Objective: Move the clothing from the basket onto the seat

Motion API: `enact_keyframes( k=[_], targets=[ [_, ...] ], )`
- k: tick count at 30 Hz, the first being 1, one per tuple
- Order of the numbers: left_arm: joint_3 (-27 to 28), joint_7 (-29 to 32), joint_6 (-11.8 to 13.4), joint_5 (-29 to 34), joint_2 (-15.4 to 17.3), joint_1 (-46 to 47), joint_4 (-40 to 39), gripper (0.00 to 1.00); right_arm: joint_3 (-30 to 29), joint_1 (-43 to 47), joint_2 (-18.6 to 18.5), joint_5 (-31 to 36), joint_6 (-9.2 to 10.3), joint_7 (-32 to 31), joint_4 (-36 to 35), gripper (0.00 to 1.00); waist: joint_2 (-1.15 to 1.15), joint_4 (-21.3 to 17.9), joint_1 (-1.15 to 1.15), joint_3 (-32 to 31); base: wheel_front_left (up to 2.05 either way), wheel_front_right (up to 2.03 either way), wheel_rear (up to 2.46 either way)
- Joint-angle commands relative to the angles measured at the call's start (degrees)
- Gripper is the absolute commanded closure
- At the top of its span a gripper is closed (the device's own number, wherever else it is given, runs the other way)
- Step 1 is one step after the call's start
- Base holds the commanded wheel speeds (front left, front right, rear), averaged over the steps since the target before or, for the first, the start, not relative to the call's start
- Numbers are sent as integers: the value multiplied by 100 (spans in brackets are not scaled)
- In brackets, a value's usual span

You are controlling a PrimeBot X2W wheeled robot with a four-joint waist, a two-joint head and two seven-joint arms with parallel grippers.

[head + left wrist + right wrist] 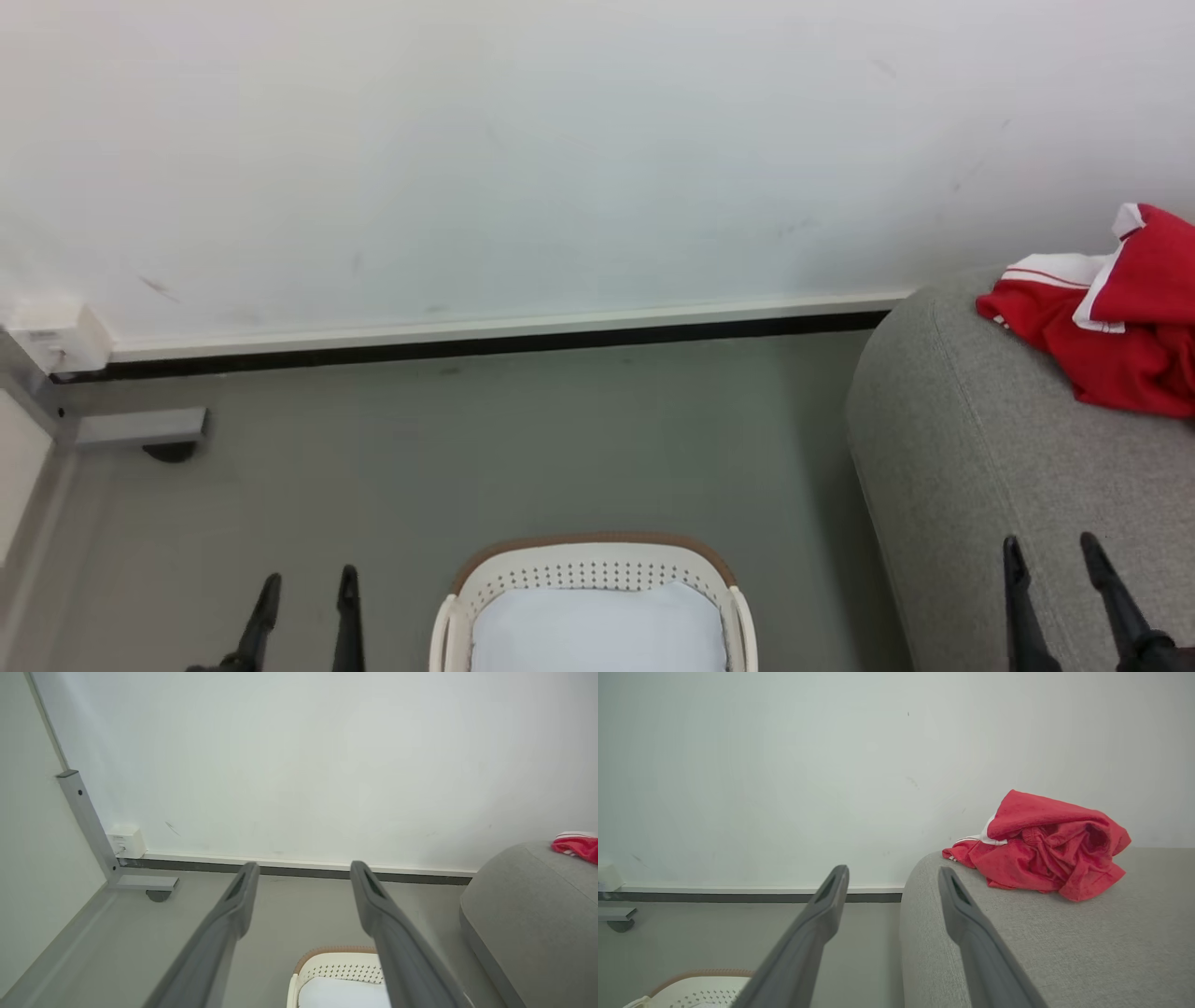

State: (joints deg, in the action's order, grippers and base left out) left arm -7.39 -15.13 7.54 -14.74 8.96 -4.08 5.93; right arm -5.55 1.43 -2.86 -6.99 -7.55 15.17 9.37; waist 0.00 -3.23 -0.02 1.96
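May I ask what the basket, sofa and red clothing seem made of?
Basket: probably moulded matte plastic, cream walls pierced with even holes, brown rim. Sofa: woven grey upholstery fabric, grainy weave visible. Clothing: soft cloth, perhaps knit, crumpled in loose folds.

I see a plain off-white painted wall, faintly scuffed and evenly lit. Along the wall's foot a white skirting strip sits over a black gap, above the smooth grey floor. At the wall's left end are a small white socket box and a grey metal frame foot.

Long dark-grey tapered fingers, slotted tips
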Motion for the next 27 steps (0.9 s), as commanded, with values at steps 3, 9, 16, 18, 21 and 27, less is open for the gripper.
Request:
enact_keyframes(
  k=[3,9,16,18,21,27],
  targets=[
    [165,-2,-147,238,-97,-294,-70,0,202,192,-13,-125,13,-4,121,0,0,151,2,-277,0,0,0],
    [348,-2,-352,393,-238,-445,-23,0,340,159,-13,-164,13,-4,443,0,0,197,2,-416,0,0,0],
    [410,2,-497,407,-423,-475,81,100,350,124,3,-149,0,0,625,100,0,265,2,-496,0,0,0],
    [393,7,-500,392,-445,-485,186,100,352,138,30,-159,-1,-6,718,100,0,267,2,-498,0,0,0],
    [372,11,-501,380,-465,-504,297,100,353,175,65,-167,-1,-10,820,100,0,267,2,-498,0,0,0],
    [477,208,-585,-293,-476,-354,359,100,287,65,58,-858,0,-216,818,100,0,270,2,-483,0,0,0]
  ],
)
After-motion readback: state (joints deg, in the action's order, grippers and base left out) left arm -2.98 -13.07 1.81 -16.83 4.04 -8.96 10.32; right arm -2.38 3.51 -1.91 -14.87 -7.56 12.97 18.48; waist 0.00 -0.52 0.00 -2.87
